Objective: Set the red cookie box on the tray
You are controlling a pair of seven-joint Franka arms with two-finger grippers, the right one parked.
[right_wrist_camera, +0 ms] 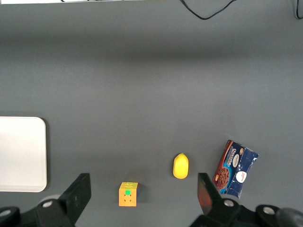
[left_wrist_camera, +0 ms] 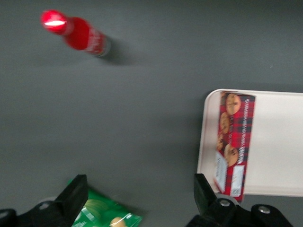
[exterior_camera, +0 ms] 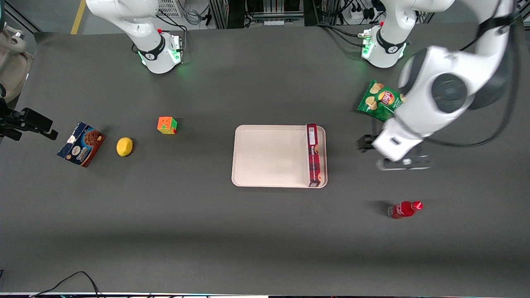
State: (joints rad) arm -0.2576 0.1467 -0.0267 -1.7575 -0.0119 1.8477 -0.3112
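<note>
The red cookie box (exterior_camera: 313,154) lies flat in the tray (exterior_camera: 269,155), tucked along the short rim at the working arm's end and spanning almost that whole side. The gripper (left_wrist_camera: 137,201) hangs over bare table (exterior_camera: 265,231) just beside that end of the tray, its 2 fingers (left_wrist_camera: 73,196) spread wide and holding nothing. Below the arm's wrist sits a green chip bag (exterior_camera: 380,100); a red bottle (exterior_camera: 404,209) lies nearer the front camera.
</note>
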